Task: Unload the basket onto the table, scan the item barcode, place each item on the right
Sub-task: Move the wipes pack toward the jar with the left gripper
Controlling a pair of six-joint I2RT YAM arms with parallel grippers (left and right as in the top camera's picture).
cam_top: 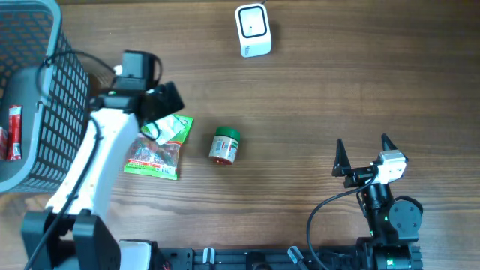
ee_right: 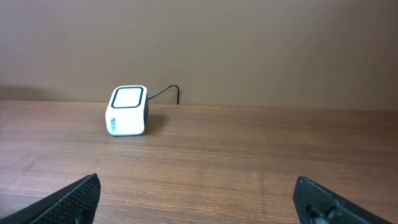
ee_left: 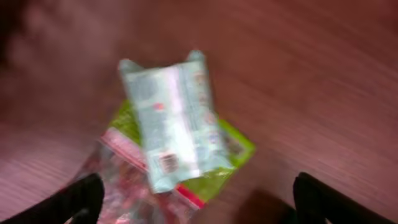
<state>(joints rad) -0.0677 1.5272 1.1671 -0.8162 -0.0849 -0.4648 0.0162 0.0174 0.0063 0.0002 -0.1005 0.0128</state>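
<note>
A pale blue-green packet point(ee_left: 174, 127) with a small barcode point(ee_left: 168, 163) lies on top of a green and red snack bag point(ee_left: 214, 180), all blurred in the left wrist view. From overhead the packets point(cam_top: 161, 146) lie left of centre, and my left gripper point(cam_top: 159, 111) hangs over them. Its jaws are open point(ee_left: 199, 200) and nothing is between the fingers point(ee_left: 84, 198). The white scanner point(cam_top: 253, 30) stands at the far edge and also shows as a scanner point(ee_right: 127, 111) in the right wrist view. My right gripper point(cam_top: 364, 146) stands open point(ee_right: 199, 198) and empty at the near right.
A small jar with a green lid point(cam_top: 224, 145) lies right of the packets. A dark mesh basket point(cam_top: 45, 90) at the far left holds a red item point(cam_top: 13, 133). The scanner's cable point(ee_right: 169, 92) runs off behind it.
</note>
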